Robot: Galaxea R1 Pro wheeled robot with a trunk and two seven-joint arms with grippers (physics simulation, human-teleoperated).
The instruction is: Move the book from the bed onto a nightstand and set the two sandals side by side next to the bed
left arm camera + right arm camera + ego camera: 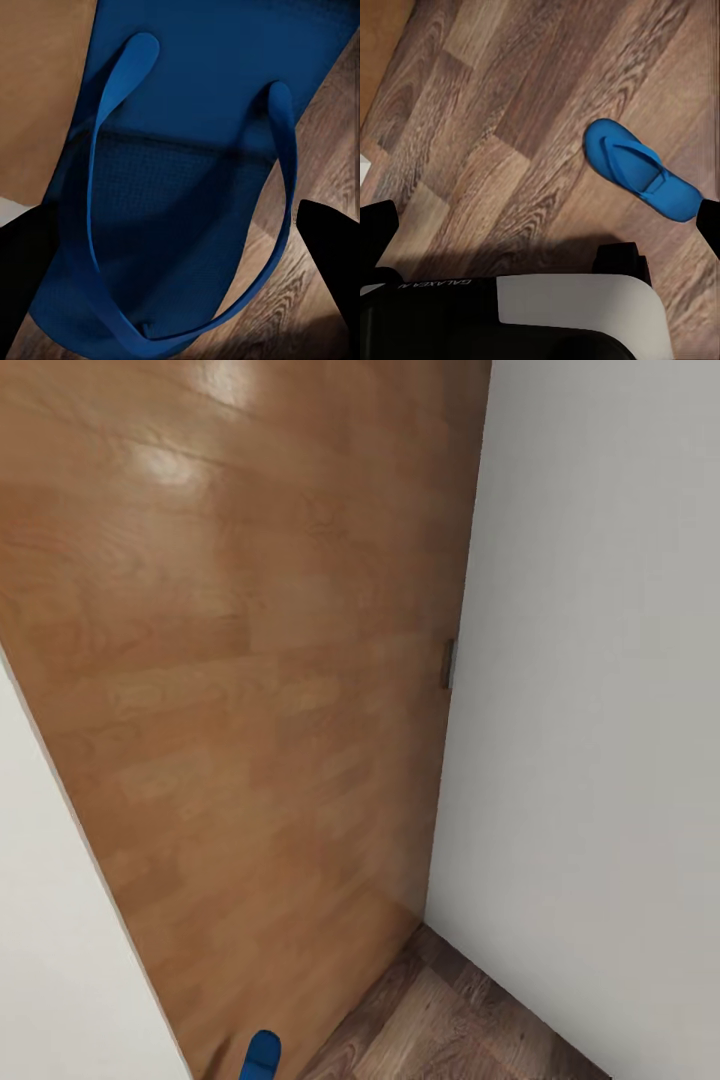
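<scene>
One bright blue sandal [187, 150] with blue straps sits close up in the left wrist view, strap side toward the camera. My left gripper [180, 277] is shut on it, one dark finger against a side edge, the other by the strap. Its tip [262, 1055] pokes into the bottom of the head view. The other sandal [641, 169] lies flat on the wood-plank floor [510, 112], strap side up, with my right gripper [544, 229] open and empty above the floor some way from it. The book, bed and nightstand are out of view.
A large light brown wooden door [240, 690] stands straight ahead, between white walls on the left [50, 960] and right [600, 710]. A strip of dark plank floor [440, 1020] shows at the door's foot. My white and black base [570, 315] is below the right gripper.
</scene>
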